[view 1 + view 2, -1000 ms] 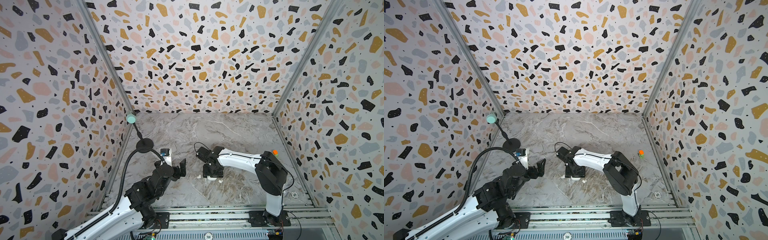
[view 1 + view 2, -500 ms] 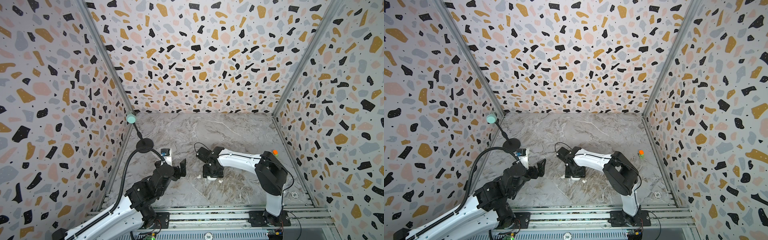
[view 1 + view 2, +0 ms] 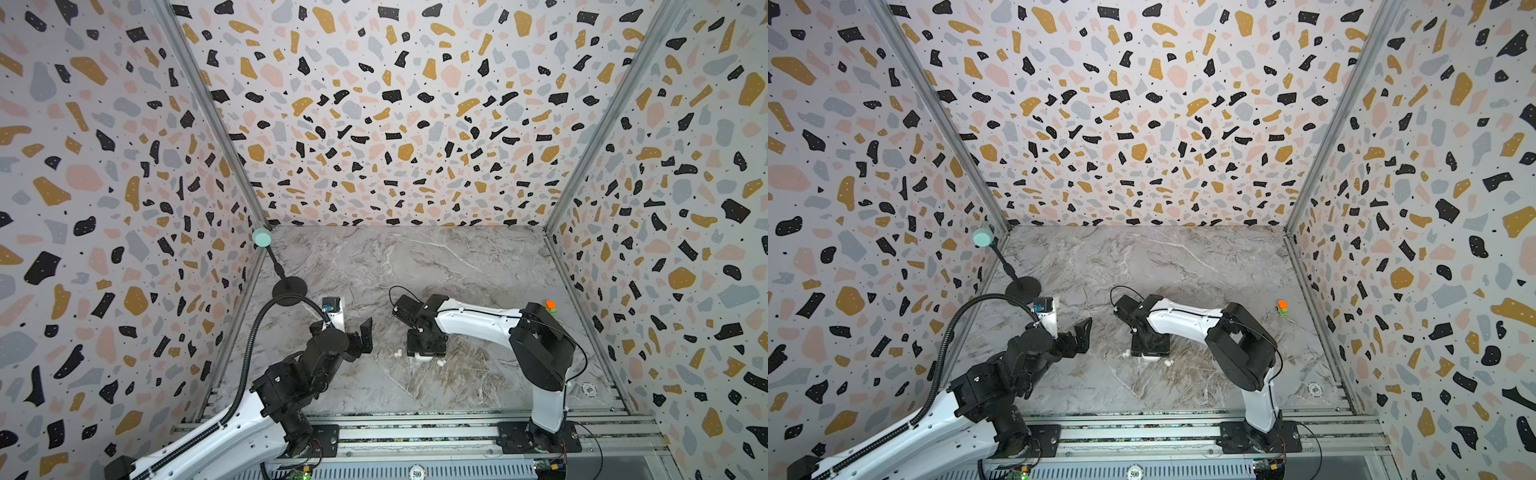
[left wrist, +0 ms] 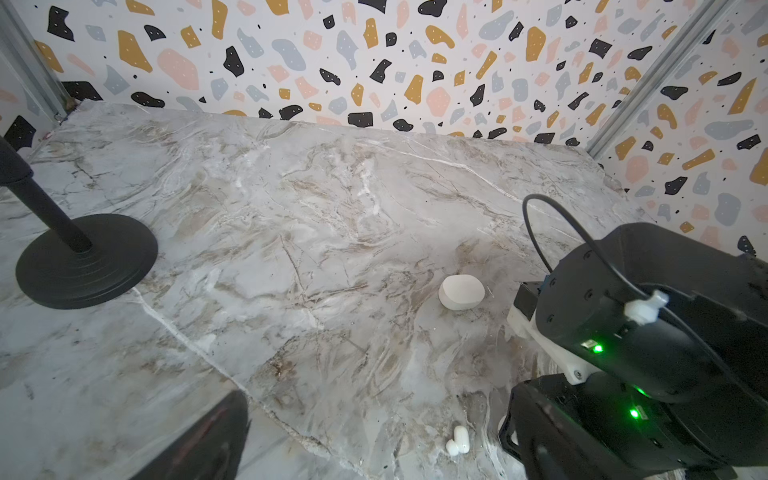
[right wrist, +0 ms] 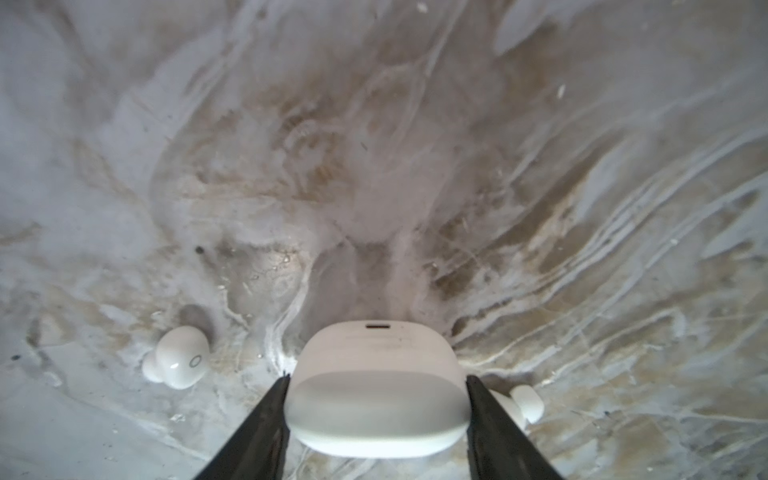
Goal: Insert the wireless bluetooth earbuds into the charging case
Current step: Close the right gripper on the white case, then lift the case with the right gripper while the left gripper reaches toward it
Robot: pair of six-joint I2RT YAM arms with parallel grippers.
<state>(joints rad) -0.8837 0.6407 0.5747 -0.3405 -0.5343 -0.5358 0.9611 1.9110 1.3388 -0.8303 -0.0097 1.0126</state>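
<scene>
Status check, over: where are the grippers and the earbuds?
Left gripper open, hovering. Right gripper shut on the closed charging case. One earbud and a second earbud loose beside it. Case needs opening first.

The charging case point(image 5: 376, 399), a smooth white rounded oval with its lid shut, lies flat on the desk point(image 3: 374, 266), about midway between the side edges and nearer the front edge. A dark port slot shows on one narrow side. A tiny white round-headed earbud point(image 5: 178, 362) lies just beside it, and a second earbud point(image 5: 527, 401) lies close on the opposite side. A second case point(image 4: 461, 292), also white and shut, lies farther toward the back edge.
</scene>
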